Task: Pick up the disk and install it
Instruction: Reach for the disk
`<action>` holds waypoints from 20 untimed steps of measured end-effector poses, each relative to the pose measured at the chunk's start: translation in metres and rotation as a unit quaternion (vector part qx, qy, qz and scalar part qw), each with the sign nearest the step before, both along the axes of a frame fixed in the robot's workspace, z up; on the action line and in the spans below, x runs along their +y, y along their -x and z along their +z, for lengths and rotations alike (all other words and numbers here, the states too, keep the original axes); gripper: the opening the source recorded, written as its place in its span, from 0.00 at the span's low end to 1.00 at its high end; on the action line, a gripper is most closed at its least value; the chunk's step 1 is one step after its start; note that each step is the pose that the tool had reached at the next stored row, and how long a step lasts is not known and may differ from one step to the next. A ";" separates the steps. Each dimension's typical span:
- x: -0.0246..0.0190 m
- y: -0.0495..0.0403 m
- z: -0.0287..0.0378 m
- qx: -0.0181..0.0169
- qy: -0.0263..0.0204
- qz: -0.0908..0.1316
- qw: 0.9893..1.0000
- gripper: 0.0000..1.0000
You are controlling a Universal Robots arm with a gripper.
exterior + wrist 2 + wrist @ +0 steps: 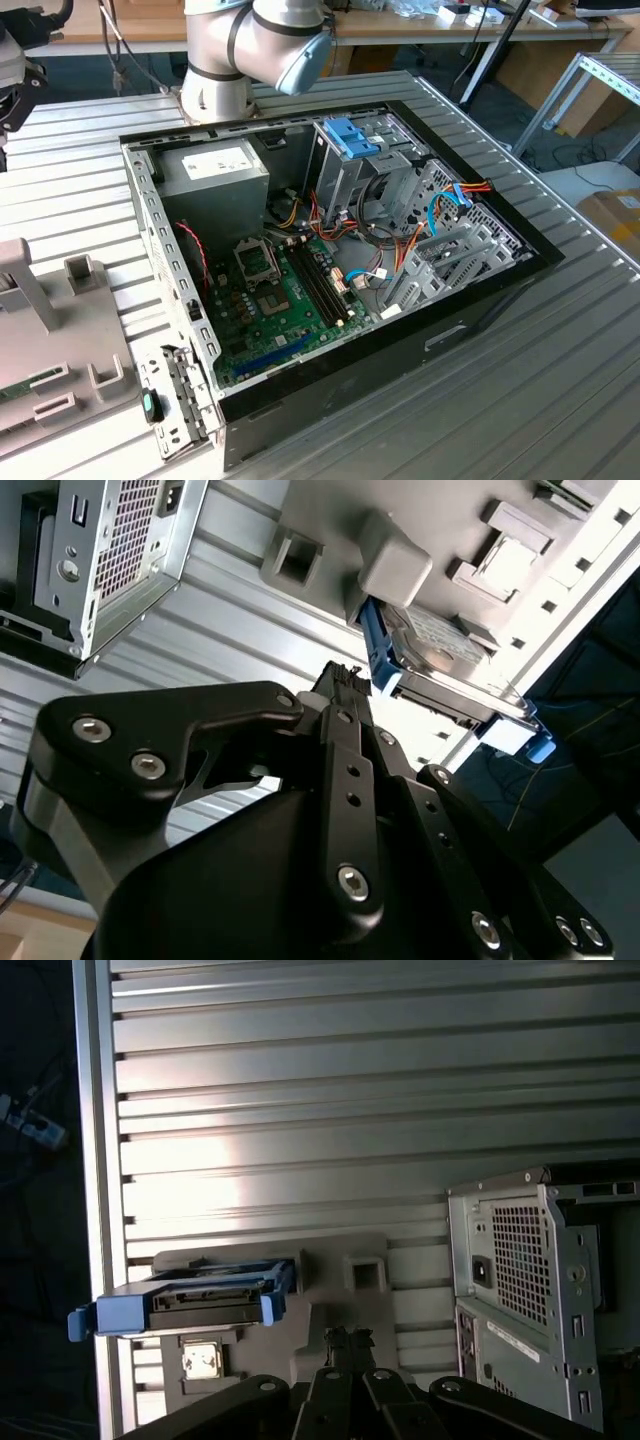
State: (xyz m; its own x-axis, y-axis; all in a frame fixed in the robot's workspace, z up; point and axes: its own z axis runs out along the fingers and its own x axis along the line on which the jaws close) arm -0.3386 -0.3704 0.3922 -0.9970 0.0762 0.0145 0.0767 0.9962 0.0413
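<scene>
Disk (200,1298): flat silver-grey metal slab with bright blue plastic rails along its edges. In the first wrist view it is edge-on, with a blue tab sticking out at one end. In the second wrist view the disk (440,660) shows a metal face with a round raised part. It sits in a grey holder (365,1272) of blocks and slots, at the table's edge, near the computer case (520,1290) but apart from it.

Gripper (342,1338): black linkages run together to a point, tips pressed together with nothing between them. It hangs in the air near the disk and touches neither it nor the holder. In the second wrist view the gripper (345,675) points toward the blue rail.

Surface: ribbed aluminium table (560,400). In the exterior view the computer case (400,355) lies open on it, with the green board, cables and a blue bracket on the drive cage showing inside. The grey holder (30,300) lies at the exterior view's left, and the silver arm (240,50) stands behind the case.

Room: wooden bench (120,25) at the back, dark floor, cardboard box (610,215) at the exterior view's right.
</scene>
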 end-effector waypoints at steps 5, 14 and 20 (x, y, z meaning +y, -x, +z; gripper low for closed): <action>0.0017 0.0000 0.0000 0.000 0.000 0.000 1.000 0.11; 0.0017 0.0008 0.0000 0.000 0.000 0.000 1.000 0.11; 0.0017 0.0085 0.0000 0.000 0.000 0.000 1.000 0.11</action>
State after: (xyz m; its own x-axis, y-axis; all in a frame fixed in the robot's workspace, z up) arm -0.3471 -0.3687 0.3922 -0.9970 0.0758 0.0144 0.0763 0.9962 0.0414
